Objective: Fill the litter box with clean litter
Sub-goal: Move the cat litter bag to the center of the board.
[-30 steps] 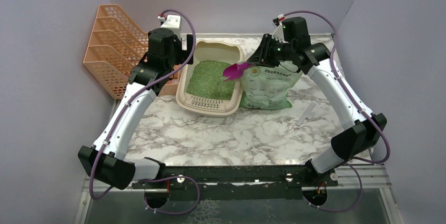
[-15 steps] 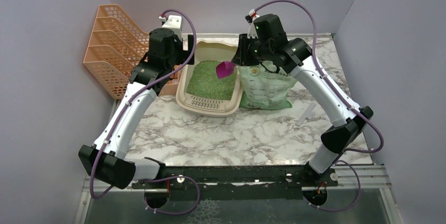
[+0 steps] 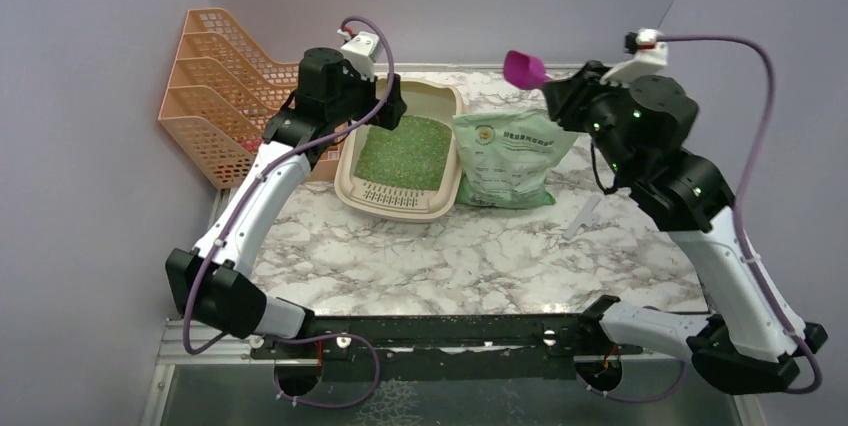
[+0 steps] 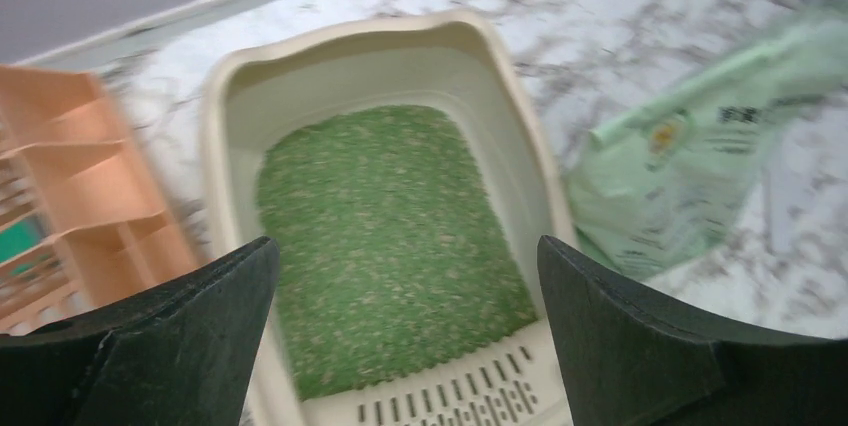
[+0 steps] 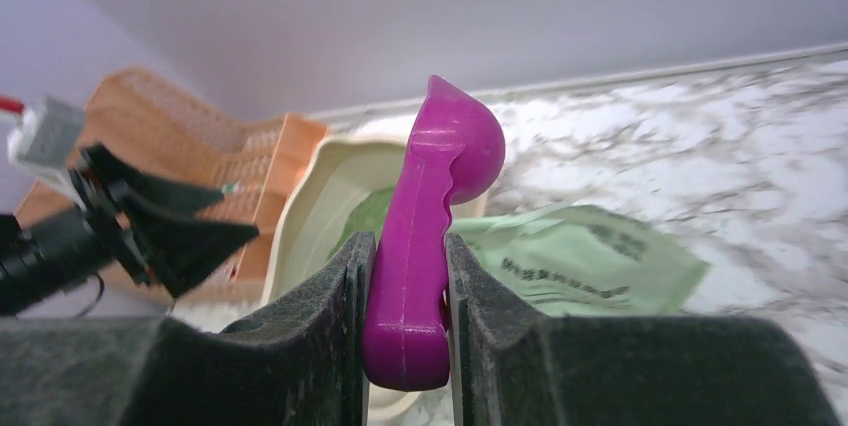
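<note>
The marble table (image 3: 450, 256) carries an orange rack (image 3: 205, 86) at its far left corner. The beige litter box (image 3: 440, 96) sits beside it near the far edge, its floor covered in green litter (image 3: 405, 151). The green bag (image 3: 510, 161) lies just beside the box's right side. The left gripper (image 4: 405, 246) hangs above the box, its jaws wide apart. The right gripper (image 5: 408, 251), raised near the far edge, is clamped on a magenta scoop (image 3: 524, 68)

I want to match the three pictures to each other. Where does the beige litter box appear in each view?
Top external: litter box at upper centre, just left of the green bag.
Left wrist: litter box fills the middle; bag at the right.
Right wrist: litter box left of centre, partly behind the magenta scoop; bag to the right.
Shared landmark: the green bag beside the box.
</note>
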Available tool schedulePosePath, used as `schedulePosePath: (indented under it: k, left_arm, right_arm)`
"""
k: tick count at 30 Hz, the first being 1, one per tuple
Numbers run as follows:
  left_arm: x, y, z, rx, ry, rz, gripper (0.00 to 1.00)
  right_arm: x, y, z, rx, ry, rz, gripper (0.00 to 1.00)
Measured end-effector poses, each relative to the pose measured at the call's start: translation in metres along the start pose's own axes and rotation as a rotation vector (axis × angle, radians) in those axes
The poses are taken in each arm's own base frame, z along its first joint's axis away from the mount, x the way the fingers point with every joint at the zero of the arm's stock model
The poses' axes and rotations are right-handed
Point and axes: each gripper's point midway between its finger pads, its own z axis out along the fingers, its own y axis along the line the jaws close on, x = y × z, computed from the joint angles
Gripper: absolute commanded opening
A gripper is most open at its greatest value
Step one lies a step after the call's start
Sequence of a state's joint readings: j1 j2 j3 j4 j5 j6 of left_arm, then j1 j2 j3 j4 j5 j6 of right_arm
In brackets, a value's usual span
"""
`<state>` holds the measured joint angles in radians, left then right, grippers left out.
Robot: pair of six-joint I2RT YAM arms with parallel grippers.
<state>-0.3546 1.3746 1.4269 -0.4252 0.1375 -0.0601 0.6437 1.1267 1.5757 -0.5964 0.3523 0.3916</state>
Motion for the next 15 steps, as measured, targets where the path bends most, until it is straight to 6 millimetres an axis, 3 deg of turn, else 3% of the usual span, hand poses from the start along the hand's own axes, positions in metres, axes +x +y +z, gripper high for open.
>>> schedulePosePath:
  k: [2, 5, 9, 13, 15]
  left_arm:
    - [0.003, -0.018, 0.012, 0.111, 0.01, -0.002, 0.99]
    - [0.008, -0.051, 0.032, 0.271, 0.037, 0.016, 0.99]
    - [0.009, -0.099, 0.046, 0.419, 0.049, 0.08, 0.99]
    - [0.006, -0.148, 0.04, 0.532, 0.023, 0.15, 0.99]
    - [0.0, -0.165, 0.036, 0.569, -0.008, 0.18, 0.99]
  right_arm:
    - [-0.019, -0.016, -0.014, 0.068, -0.074, 0.017, 0.01]
    - [-0.03, -0.035, -0.025, 0.156, -0.121, 0.021, 0.01]
    - [-0.019, -0.052, -0.022, 0.242, -0.087, -0.012, 0.01]
    - [-0.005, -0.071, -0.011, 0.293, -0.018, -0.037, 0.01]
    - [-0.003, -0.09, -0.006, 0.326, 0.008, -0.027, 0.01]
